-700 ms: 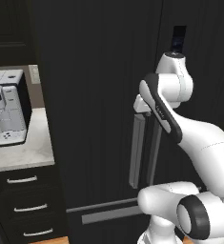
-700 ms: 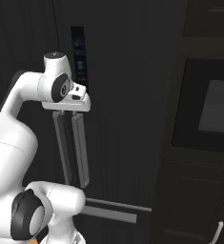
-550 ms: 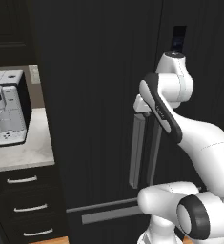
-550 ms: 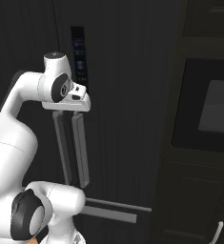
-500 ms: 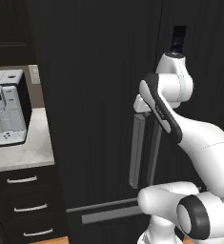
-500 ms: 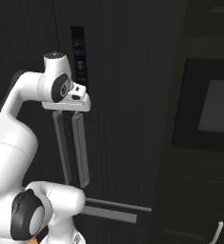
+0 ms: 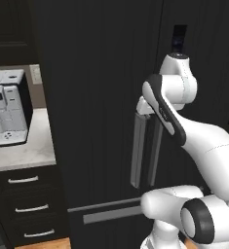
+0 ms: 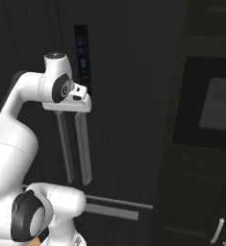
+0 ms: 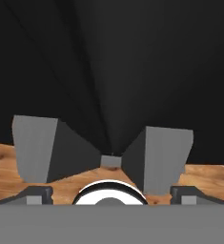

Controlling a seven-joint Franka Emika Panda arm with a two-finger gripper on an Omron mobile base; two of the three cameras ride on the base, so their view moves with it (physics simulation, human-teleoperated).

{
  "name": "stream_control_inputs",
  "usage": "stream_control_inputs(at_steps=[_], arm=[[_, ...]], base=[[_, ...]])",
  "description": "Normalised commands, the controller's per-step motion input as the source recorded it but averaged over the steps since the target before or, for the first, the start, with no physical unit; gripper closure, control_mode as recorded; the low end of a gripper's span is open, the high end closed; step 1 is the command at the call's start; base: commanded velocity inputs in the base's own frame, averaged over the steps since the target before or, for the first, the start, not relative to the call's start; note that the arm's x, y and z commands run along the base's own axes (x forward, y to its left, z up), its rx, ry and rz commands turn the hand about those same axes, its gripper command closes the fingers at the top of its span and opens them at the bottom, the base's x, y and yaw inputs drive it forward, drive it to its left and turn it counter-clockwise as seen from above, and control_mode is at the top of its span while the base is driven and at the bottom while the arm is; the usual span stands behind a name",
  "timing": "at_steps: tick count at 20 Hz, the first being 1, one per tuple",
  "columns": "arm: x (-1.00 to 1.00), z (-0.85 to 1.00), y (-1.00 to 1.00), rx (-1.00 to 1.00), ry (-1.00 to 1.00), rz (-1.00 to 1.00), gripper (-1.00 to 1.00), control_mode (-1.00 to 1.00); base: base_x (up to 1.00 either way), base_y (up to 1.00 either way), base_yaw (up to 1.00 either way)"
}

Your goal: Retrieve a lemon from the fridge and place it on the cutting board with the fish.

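**Arm up against the closed fridge doors**

The fridge (image 7: pixel 91 97) stands shut, its black doors running from top to bottom of what I can see, and the white arm is raised close in front of them. The pincer (image 9: pixel 111 193) points downward, looking along the door seam toward the wooden floor (image 9: pixel 4 167); its two dark tips sit far apart at the lower corners, so it is wide open with nothing between them. The two long grey bar handles (image 7: pixel 146 148) hang side by side just under the hand, flanking the seam, and from the hand camera they spread like two wedges to either side of the pincer. Below them the drawer handle (image 7: pixel 108 211) runs crosswise. A narrow control panel (image 8: pixel 83 53) is set in the door above the hand.

To the left, a pale surface (image 7: pixel 23 155) with a coffee machine (image 7: pixel 6 107) butts against the fridge's edge. To the right, a dark cabinet with a wall oven (image 8: pixel 208 108) adjoins the fridge.
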Motion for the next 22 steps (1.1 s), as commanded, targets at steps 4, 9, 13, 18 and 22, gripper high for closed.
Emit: stream_control_inputs(at_steps=[4,9,13,18,22], arm=[[0.0,0.0,0.0,0.0,0.0,0.0,-1.0,1.0],[0.0,0.0,0.0,0.0,0.0,0.0,-1.0,1.0],[0.0,0.0,0.0,0.0,0.0,0.0,-1.0,1.0],[0.0,-0.01,0.0,0.0,0.0,0.0,-1.0,-1.0],[0.06,-0.23,0.0,0.0,-0.12,0.0,-1.0,-1.0]], base=[[-0.48,0.01,-0.02],[-0.51,0.09,-0.06],[-0.43,0.14,-0.09],[-0.01,0.17,-0.03],[0.0,0.0,0.0]])
